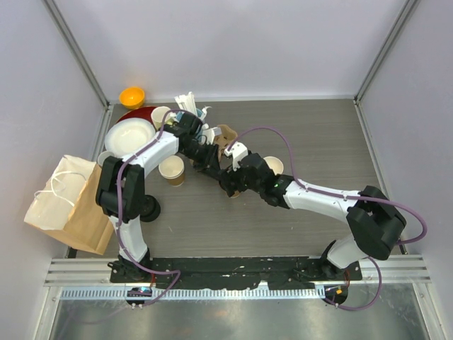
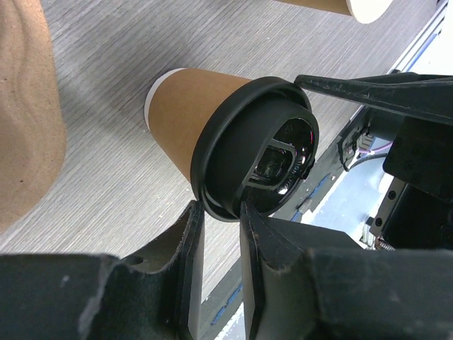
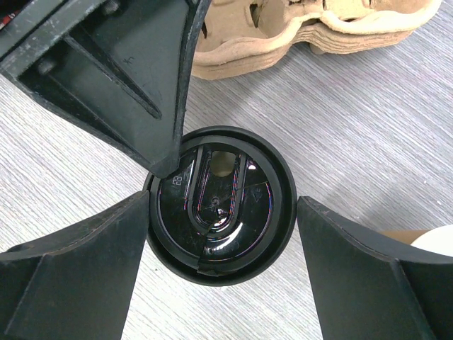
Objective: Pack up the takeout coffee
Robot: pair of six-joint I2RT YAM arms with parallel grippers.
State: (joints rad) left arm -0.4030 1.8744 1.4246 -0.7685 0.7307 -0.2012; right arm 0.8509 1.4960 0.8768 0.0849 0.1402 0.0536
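Two claws on one lidded cup (image 2: 184,113), mid-table near the carrier (image 3: 311,28).
The cup stands upright with its lid (image 3: 219,205) on. The left claw (image 2: 219,212) nips the lid's rim between nearly closed fingers, I'd guess to press it home. The right claw (image 3: 223,202) is spread wide to either side of the lid, likely bracing the cup, though I can't tell whether it truly grips. The bag (image 1: 64,205) sits well off left.

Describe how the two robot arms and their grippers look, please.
Both the left arm and the right arm have white links between bulky black joints, each with a purple cable looping alongside. The left gripper and right gripper are matte black, with broad wedge-shaped fingers, slightly scuffed.
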